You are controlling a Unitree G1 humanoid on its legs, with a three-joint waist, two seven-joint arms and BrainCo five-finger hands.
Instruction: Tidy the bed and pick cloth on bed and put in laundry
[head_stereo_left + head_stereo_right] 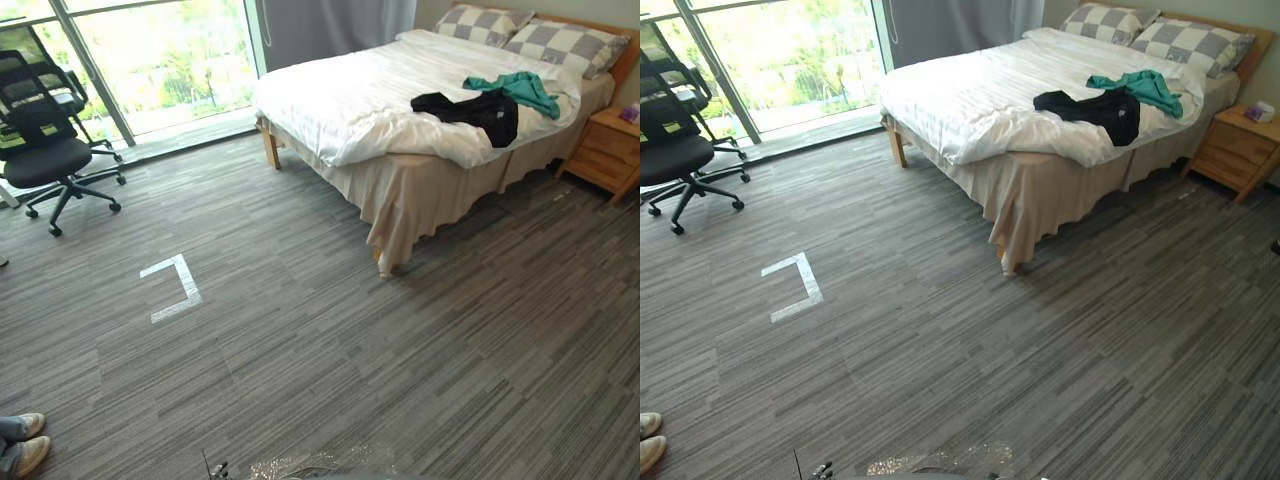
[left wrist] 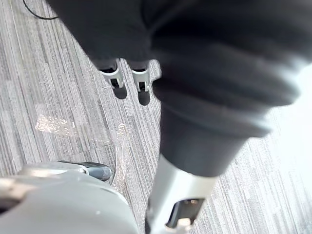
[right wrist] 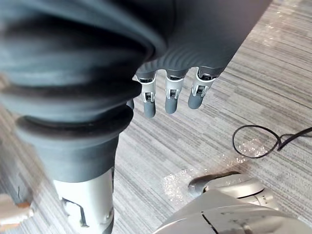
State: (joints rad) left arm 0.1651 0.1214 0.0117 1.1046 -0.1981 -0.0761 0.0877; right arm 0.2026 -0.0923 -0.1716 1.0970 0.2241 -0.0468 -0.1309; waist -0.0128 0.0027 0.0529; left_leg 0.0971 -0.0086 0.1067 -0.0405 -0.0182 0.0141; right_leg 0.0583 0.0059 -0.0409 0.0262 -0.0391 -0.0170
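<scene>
Grey striped carpet (image 1: 400, 360) ran out to the bed (image 1: 340, 100) at 1 o'clock, where a black cloth (image 1: 480, 108) lay just beside a green cloth (image 1: 520, 88). A chair (image 1: 45, 150) stood by the window (image 1: 170, 60) at 10 o'clock. My left hand (image 2: 116, 79) and right hand (image 3: 170, 95) hung over the carpet, fingers loose and empty.

Grey striped carpet (image 3: 253, 73) is spread below the fingers (image 3: 170, 100) of the right hand (image 3: 199, 91). Daylight is admitted through a tall window (image 1: 170, 60) beside a black office chair (image 1: 45, 150). A wooden nightstand (image 1: 608, 150) is set against the wall (image 1: 600, 10).
</scene>
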